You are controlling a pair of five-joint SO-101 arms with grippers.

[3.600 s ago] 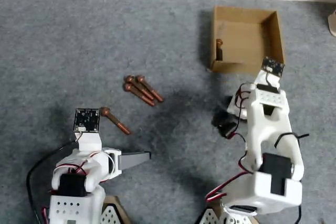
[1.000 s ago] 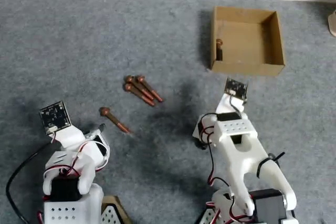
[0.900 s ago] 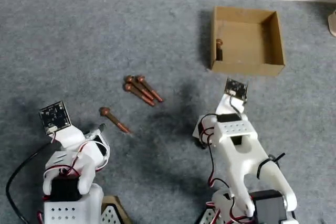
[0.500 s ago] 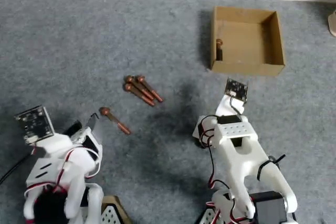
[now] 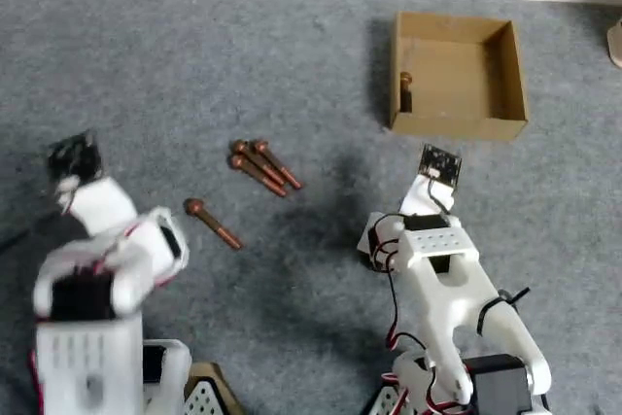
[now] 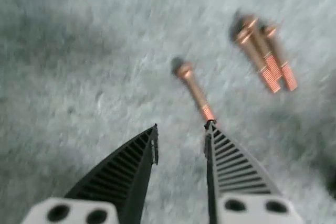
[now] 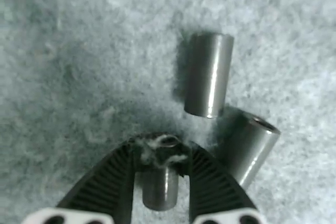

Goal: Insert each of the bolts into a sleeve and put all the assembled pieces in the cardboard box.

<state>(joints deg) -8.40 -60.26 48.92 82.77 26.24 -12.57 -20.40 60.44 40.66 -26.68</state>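
A lone copper bolt (image 5: 212,224) (image 6: 194,90) lies on the grey carpet just beyond my left gripper (image 6: 181,129), which is open and holds nothing. Three more bolts (image 5: 264,165) (image 6: 265,59) lie bunched together farther out. My right gripper (image 7: 163,150) is shut on a dark sleeve (image 7: 159,187), low over the carpet. Two loose sleeves rest beside it, one (image 7: 209,74) a little ahead and one (image 7: 247,142) against a finger. The cardboard box (image 5: 457,126) sits at the back right, and one assembled piece (image 5: 405,91) lies against its left wall.
The right arm (image 5: 437,269) stands in front of the box and covers the sleeves from above. The left arm (image 5: 102,259) stands at the front left. A pale wall runs along the carpet's far edge.
The left arm has swung and risen, turning its gripper towards the lone bolt. The right arm, at the box earlier, has drawn back to the sleeves and has kept still over the last second.
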